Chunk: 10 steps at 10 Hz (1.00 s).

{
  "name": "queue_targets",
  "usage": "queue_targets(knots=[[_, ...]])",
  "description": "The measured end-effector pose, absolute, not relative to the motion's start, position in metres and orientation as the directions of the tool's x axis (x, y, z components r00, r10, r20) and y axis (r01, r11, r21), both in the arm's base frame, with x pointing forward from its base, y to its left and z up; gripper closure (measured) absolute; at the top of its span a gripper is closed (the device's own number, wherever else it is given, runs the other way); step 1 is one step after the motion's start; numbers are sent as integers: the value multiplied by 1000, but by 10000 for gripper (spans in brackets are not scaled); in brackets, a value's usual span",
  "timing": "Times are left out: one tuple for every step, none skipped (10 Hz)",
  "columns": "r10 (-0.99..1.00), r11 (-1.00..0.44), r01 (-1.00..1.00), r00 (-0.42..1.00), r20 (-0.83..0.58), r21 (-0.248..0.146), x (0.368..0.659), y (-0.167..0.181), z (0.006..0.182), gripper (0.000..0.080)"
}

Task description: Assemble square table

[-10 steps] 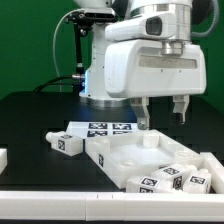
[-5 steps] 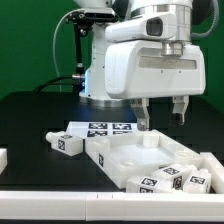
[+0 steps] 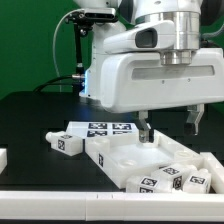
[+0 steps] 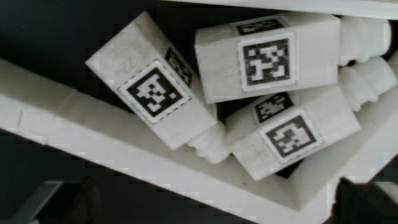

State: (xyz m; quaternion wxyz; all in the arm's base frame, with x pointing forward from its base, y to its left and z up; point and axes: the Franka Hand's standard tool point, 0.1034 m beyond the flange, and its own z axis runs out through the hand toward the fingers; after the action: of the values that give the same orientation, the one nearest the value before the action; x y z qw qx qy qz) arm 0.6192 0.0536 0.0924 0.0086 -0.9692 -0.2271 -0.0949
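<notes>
- A white strip (image 3: pixel 60 200) ran along the nearest edge of the exterior view; the frame cut it off, and what it was could not be told
- A small white block (image 3: pixel 3 158) at the exterior view's left edge was mostly out of frame
- The square table top (image 3: pixel 125 160) lay flat on the black table (image 3: pixel 30 115) with its rim up; its near corner and its side toward the exterior view's right were within the picture
- Three legs (image 3: pixel 170 180) lay on their sides outside the rim, bunched toward the exterior view's right
- In the wrist view those legs lay packed against one another with their tags facing the camera, all of them sharp
- Dark smears in the wrist view's foreground were too blurred to read as fingertips
- One loose leg (image 3: pixel 68 143) lay on the black table just beside the top, on the exterior view's left
- The marker board (image 3: pixel 100 128) lay behind the top, its near edge partly hidden by the rim
- The claw (image 3: pixel 170 127) hung over the far part of the top with its fingers (image 3: pixel 146 130) spread wide, nothing between them and nothing held; one tip hung close above the far rim
- The arm (image 3: pixel 150 80) filled the upper picture, cut off at the top and hiding what stood behind it
</notes>
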Motion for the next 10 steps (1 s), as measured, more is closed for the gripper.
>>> queue_targets(knots=[[439, -897, 442, 879, 188, 26, 619, 54, 92, 150], [430, -901, 434, 885, 176, 19, 618, 51, 89, 150], [382, -923, 385, 914, 138, 4, 623, 39, 81, 150], [300, -953, 302, 946, 121, -5, 630, 30, 74, 150], [243, -969, 246, 966, 88, -19, 633, 24, 72, 150], [196, -978, 197, 980, 22, -67, 645, 14, 81, 150], [199, -978, 203, 977, 79, -52, 663, 14, 85, 150], [202, -977, 206, 977, 69, -54, 656, 17, 80, 150], [199, -978, 202, 978, 64, -55, 656, 15, 78, 150], [185, -981, 187, 982, 44, -56, 656, 7, 69, 150]])
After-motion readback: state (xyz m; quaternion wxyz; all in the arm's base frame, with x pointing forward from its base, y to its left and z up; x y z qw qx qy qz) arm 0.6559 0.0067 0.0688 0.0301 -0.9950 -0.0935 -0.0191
